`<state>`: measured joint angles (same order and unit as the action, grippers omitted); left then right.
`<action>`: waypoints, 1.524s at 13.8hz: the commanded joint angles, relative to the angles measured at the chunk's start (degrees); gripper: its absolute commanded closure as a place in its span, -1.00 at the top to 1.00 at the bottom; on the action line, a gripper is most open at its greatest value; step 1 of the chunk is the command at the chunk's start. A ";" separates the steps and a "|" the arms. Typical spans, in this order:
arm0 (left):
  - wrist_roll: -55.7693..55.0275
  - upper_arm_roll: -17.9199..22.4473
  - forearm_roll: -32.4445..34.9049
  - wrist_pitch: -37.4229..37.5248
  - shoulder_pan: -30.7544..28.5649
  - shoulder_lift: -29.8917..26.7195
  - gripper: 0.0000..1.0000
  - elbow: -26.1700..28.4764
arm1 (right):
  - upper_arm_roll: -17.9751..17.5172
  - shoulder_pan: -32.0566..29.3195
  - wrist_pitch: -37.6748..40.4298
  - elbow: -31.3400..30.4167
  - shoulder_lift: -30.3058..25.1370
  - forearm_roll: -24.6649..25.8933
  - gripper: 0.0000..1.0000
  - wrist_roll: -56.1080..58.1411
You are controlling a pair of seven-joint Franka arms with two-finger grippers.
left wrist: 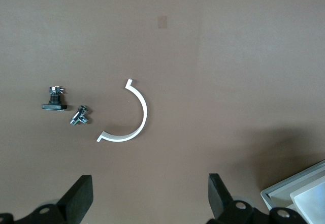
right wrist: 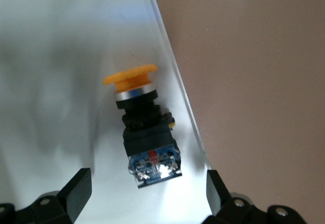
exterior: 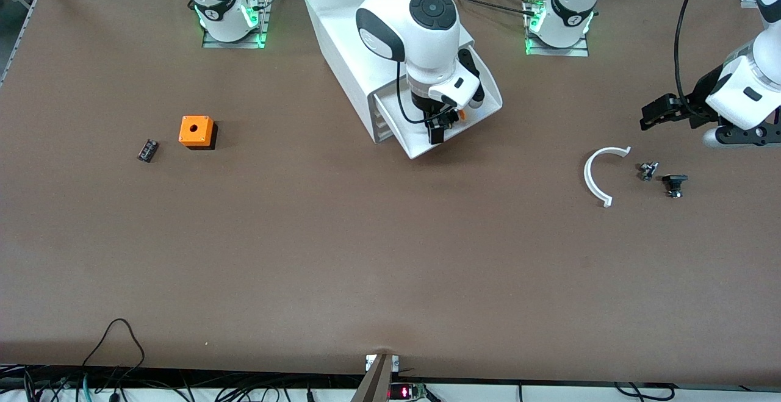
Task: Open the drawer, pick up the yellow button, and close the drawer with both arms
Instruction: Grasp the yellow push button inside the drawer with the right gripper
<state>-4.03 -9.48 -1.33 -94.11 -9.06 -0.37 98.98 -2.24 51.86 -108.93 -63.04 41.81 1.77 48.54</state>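
The white cabinet (exterior: pixel 341 30) stands at the middle of the table, near the robots' bases. Its top drawer (exterior: pixel 427 149) is pulled out toward the front camera. The button (right wrist: pixel 142 122), with an orange cap and a black-and-blue body, lies on its side on the drawer floor (right wrist: pixel 61 82) near the drawer's side wall. In the front view only a sliver of its orange cap (exterior: pixel 462 113) shows. My right gripper (right wrist: pixel 147 191) is open just above the drawer (exterior: pixel 442 126), with the button ahead of its fingers and not touching them. My left gripper (exterior: pixel 651 114) waits open and empty (left wrist: pixel 151 193) over the left arm's end of the table.
An orange cube box with a hole (exterior: pixel 196 131) and a small black part (exterior: pixel 147 150) lie toward the right arm's end. A white curved strip (exterior: pixel 601 173), a small metal part (exterior: pixel 647 171) and a black part (exterior: pixel 674 183) lie near the left gripper.
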 commanded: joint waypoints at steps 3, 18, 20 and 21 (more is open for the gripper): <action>-0.19 0.16 0.10 1.38 0.10 0.37 1.00 -1.34 | -0.05 1.31 0.03 2.57 1.43 0.08 0.92 0.68; -0.53 -0.63 0.10 1.56 0.71 0.81 1.00 -2.65 | 2.76 -1.39 2.93 2.57 -6.37 -0.01 -0.65 -4.47; -0.71 -0.81 0.10 3.39 1.15 1.60 1.00 -4.66 | 2.76 -5.34 2.84 0.21 -9.71 -0.19 -0.65 -7.22; -0.63 -0.81 0.01 4.10 1.07 2.74 1.00 -5.89 | 2.76 -8.15 2.41 -2.24 -12.17 -0.27 -0.65 -9.23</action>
<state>-4.08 -10.13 -1.34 -93.07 -8.28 -0.20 97.52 1.15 48.23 -106.37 -60.23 34.63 1.90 42.75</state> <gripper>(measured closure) 0.000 0.586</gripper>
